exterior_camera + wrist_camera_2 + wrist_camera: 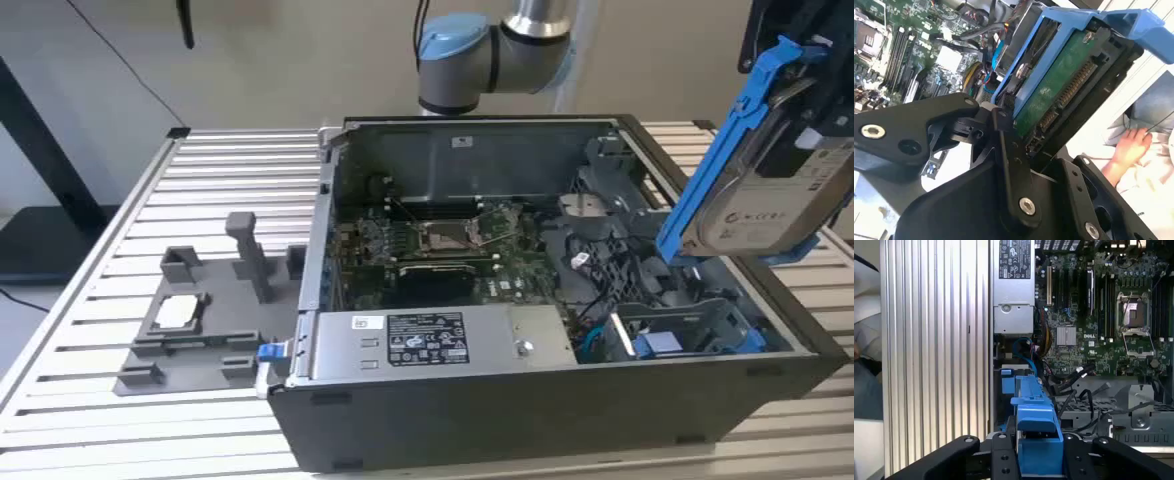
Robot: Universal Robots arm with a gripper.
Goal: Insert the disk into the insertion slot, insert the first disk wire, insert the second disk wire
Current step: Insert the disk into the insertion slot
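Holding silver-grey hard drive in blue plastic carrier (pixel 763 195) clamped in black gripper (pixel 1039 456), long axis near-upright, above grey metal drive bay (pixel 683 330), offset toward the exterior view's right.

disk (pixel 781 195): silver-grey body, white printed label, bright blue frame, green board on underside | insertion slot (pixel 694 315): grey metal, blue fittings | motherboard (pixel 454 245): green | case (pixel 534 410): dark grey | power supply (pixel 527 340): light grey, white and black labels | table (pixel 227 170): silver, parallel ribbed slats | hand (pixel 1039 455): black
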